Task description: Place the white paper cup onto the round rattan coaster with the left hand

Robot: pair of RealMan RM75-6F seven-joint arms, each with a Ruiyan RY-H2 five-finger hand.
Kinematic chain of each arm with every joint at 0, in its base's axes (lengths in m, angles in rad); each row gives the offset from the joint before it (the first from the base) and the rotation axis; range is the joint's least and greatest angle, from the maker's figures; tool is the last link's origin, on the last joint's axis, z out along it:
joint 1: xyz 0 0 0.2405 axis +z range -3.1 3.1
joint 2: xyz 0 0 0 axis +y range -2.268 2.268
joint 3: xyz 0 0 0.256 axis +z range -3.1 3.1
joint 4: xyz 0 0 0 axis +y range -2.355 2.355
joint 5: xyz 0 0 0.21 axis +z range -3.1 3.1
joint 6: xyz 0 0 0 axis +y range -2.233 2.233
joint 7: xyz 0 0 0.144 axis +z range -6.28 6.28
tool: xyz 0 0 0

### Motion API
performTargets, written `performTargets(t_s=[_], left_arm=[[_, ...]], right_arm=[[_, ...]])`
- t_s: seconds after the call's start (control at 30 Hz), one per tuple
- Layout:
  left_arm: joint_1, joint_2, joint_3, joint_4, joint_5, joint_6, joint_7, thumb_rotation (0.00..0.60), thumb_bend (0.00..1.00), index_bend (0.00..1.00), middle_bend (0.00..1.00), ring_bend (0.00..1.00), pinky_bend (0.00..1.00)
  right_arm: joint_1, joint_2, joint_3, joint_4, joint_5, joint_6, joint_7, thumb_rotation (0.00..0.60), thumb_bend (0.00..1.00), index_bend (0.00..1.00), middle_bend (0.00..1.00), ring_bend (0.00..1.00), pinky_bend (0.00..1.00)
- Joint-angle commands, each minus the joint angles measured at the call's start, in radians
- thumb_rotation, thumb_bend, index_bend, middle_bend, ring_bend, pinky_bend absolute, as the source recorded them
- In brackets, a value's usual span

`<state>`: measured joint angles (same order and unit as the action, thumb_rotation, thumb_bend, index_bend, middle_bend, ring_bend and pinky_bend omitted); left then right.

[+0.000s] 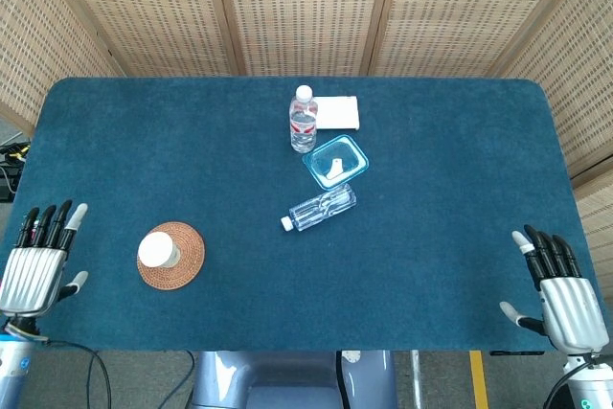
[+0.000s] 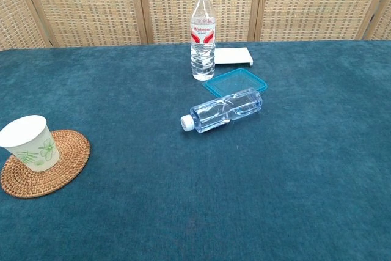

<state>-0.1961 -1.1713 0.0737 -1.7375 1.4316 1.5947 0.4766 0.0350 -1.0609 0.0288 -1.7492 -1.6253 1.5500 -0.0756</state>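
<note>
The white paper cup (image 1: 158, 251) (image 2: 30, 142) with a green leaf print stands upright on the left part of the round rattan coaster (image 1: 179, 261) (image 2: 61, 162). My left hand (image 1: 38, 261) is open at the table's left front corner, well to the left of the cup and apart from it. At the right front corner my right hand (image 1: 556, 292) is open too, with nothing in it. Neither hand shows in the chest view.
A clear bottle (image 1: 321, 208) (image 2: 223, 109) lies on its side mid-table. Behind it sit a blue-rimmed container lid (image 1: 335, 161) (image 2: 237, 81), an upright water bottle (image 1: 303, 120) (image 2: 202, 33) and a white pad (image 1: 337, 112) (image 2: 233, 55). Coloured feathers (image 1: 24, 261) lie near the left edge.
</note>
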Motion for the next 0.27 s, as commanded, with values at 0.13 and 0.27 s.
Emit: performTargets(t_s=[0.13,0.27], left_arm=[[0.064,0.008,0.034,-0.009,0.051,0.043,0.028,0.600,0.19,0.00,0.00,0.00,0.00],[0.080,0.010,0.036,-0.006,0.062,0.044,0.035,0.600,0.19,0.00,0.00,0.00,0.00]], right_arm=[[0.004,-0.005,-0.002,-0.002,-0.003,-0.007,-0.012,0.600,0.12,0.04,0.00,0.00,0.00],[0.006,-0.006,-0.004,-0.004,-0.009,-0.008,-0.017,0.600,0.12,0.04,0.00,0.00,0.00]])
